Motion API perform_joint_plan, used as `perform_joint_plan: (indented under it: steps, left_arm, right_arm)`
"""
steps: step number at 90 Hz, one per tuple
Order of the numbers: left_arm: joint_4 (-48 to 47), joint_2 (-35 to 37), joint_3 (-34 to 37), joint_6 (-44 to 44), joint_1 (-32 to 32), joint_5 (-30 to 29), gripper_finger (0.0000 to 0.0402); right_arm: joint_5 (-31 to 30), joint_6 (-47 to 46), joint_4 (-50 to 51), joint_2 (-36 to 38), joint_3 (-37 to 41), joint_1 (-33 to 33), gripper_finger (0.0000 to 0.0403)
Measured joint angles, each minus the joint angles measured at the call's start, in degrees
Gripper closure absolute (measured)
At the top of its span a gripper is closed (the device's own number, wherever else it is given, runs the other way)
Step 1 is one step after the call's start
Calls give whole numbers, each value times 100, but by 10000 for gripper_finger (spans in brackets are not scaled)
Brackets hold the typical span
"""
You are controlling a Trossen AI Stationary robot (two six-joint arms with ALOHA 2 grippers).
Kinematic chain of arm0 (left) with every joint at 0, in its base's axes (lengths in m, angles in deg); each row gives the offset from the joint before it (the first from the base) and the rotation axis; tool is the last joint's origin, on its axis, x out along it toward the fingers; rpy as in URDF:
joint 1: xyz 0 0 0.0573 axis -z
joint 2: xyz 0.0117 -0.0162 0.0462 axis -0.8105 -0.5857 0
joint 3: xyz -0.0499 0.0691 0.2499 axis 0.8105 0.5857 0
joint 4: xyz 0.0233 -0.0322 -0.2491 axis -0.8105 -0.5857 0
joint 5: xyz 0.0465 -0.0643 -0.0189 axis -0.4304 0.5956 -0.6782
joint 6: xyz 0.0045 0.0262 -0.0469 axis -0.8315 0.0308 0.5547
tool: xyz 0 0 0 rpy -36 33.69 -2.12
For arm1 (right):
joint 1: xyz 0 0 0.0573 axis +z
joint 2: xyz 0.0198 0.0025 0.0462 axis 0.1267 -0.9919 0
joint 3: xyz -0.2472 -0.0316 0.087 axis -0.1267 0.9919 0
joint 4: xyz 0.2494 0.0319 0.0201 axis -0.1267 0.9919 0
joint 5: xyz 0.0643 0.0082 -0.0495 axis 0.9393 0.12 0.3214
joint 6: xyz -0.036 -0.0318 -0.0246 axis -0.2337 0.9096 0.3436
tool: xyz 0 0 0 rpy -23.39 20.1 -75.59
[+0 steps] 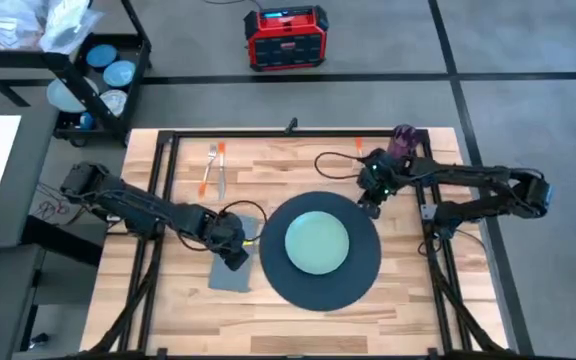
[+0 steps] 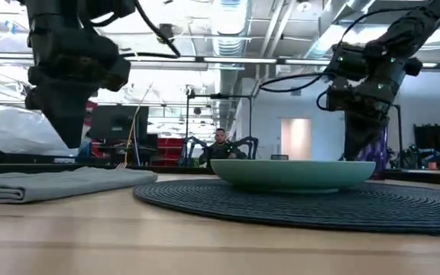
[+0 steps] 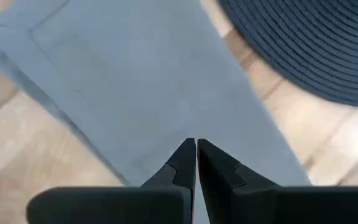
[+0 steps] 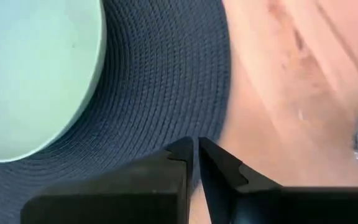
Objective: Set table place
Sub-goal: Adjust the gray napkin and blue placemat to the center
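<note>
From above we see the table [image 1: 298, 310] with the round dark mat [image 1: 320, 250] near its middle and the pale green plate [image 1: 317, 243] centred on it; the grey napkin [image 1: 236, 268] lies flat just left of the mat, its right edge close to the mat's rim, though we cannot tell whether they touch. The left gripper [image 3: 196, 155] hangs over the napkin with its jaws pressed together, and the wrist view does not settle for us whether the tips touch the cloth. The right gripper [image 4: 196, 152] sits over the mat's far right rim, jaws likewise closed with only a hairline between them, pinching nothing we can see. The purple cup [image 1: 404, 141] stands at the table's far right corner, partly hidden behind the right arm; in the low view only a sliver of it shows beyond the plate. Two orange-handled pieces of cutlery [image 1: 211, 166] lie at the far left of the table, too small for us to name each; a third orange streak [image 1: 359, 147] near the cup is mostly covered by the arm. Off the table, a black cart with blue plates [image 1: 108, 72] and a red box [image 1: 285, 37] stand on the floor.
</note>
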Motion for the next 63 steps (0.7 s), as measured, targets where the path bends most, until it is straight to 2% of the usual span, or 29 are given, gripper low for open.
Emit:
perform_joint_plan:
  steps: [14,28,37,46,63]
  left_arm:
    - [341,-213,106,-61,-38,279,401]
    - [817,-995,140,-377,-33,1111,402]
    - [1045,-1340,-67,-740,-87,1303,401]
    - [957,-1478,-271,-1070,-196,1286,401]
    - [321,-1432,-496,-1303,-283,643,401]
  right_arm:
    - [-44,14,200,513,-88,-139,387]
    - [-46,-16,418,1137,-107,-243,387]
    - [-44,-132,500,1497,-109,-268,387]
    - [-54,-216,622,1754,-110,-261,387]
    - [-69,-249,669,1965,-110,-137,387]
